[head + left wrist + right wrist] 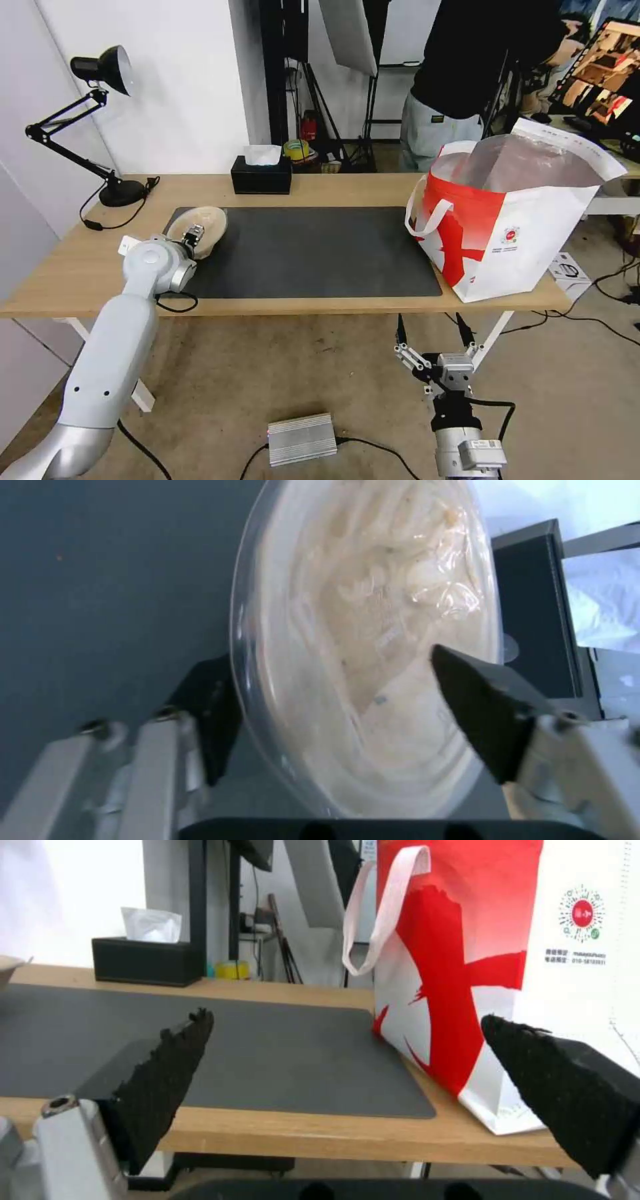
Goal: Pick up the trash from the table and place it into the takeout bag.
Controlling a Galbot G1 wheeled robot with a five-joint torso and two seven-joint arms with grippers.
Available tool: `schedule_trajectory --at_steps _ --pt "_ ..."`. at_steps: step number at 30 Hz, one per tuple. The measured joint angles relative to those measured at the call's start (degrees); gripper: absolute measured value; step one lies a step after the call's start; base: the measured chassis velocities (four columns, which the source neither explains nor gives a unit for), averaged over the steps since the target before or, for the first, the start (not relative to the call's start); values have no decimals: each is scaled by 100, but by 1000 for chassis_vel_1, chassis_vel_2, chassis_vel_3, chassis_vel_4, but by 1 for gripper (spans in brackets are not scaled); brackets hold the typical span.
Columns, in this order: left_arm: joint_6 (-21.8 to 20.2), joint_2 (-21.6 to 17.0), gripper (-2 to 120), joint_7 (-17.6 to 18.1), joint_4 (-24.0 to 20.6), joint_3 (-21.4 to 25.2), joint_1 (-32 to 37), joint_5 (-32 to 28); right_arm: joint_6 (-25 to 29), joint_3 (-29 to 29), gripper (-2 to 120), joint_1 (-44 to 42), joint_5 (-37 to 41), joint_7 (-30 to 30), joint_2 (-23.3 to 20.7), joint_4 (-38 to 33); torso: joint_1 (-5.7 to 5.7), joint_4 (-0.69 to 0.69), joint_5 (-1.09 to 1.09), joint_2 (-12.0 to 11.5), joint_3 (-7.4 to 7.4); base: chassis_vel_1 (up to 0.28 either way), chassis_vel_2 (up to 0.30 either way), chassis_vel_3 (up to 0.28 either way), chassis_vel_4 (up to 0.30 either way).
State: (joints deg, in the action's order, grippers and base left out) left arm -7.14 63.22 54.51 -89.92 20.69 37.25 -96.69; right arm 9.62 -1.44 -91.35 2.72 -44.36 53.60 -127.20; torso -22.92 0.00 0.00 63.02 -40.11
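Your left gripper (194, 235) is at the pulp bowl (203, 227), at the far-left corner of the mat (313, 250). In the left wrist view the jaws straddle the bowl's (373, 645) rim: one finger (477, 707) sits over the inside, the other (210, 705) outside, closing but not yet pinching the rim. The bowl is tipped, not flat: from the head cam its open side faces near-left toward the arm, its long axis running roughly near-left to far-right. Clear film lies over the inside. Can't tell if its lower edge touches the mat.

Your right gripper (433, 333) is held out before the near table (80, 267) edge, higher than the table top, in front of the bag (520, 220), jaws spread wide w/ nothing between. In the right wrist view the fingers (167, 1075) point toward the table, w/ the bag (480, 965) to the right.

Bag stands upright at the right end of the table, partly on the mat's right edge, mouth open upward, foil lining showing, red panel facing near-left. Tissue box (261, 175) sits at the far edge, mid-left; lamp (100, 73) at the far-left corner.
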Motion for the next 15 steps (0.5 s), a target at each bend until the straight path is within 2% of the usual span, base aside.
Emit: schedule_trajectory --at_steps 1,4,5,8,10,13,15 --pt "0 0 69 0 0 0 0 0 0 0 100 0 0 0 0 0 0 0 0 0 0 0 0 0 0" --pt "6 -14 52 0 -30 -1 31 7 0 0 100 0 0 0 0 0 0 0 0 0 0 0 0 0 0" --pt "6 -14 52 0 -30 -1 31 7 0 0 100 0 0 0 0 0 0 0 0 0 0 0 0 0 0" --pt "6 -20 38 -7 -65 2 107 51 0 0 100 0 0 0 0 0 0 0 -1 0 0 0 0 0 0" --pt "6 -22 35 -11 -82 8 123 57 0 0 100 0 0 0 0 0 0 0 -1 0 0 0 0 0 0" --pt "6 -34 20 -23 -147 19 172 87 0 0 100 0 0 0 0 0 0 0 0 0 0 0 0 0 0" --pt "6 -35 16 -23 -159 18 174 107 0 0 100 0 0 0 0 0 0 0 0 0 0 0 0 0 0"
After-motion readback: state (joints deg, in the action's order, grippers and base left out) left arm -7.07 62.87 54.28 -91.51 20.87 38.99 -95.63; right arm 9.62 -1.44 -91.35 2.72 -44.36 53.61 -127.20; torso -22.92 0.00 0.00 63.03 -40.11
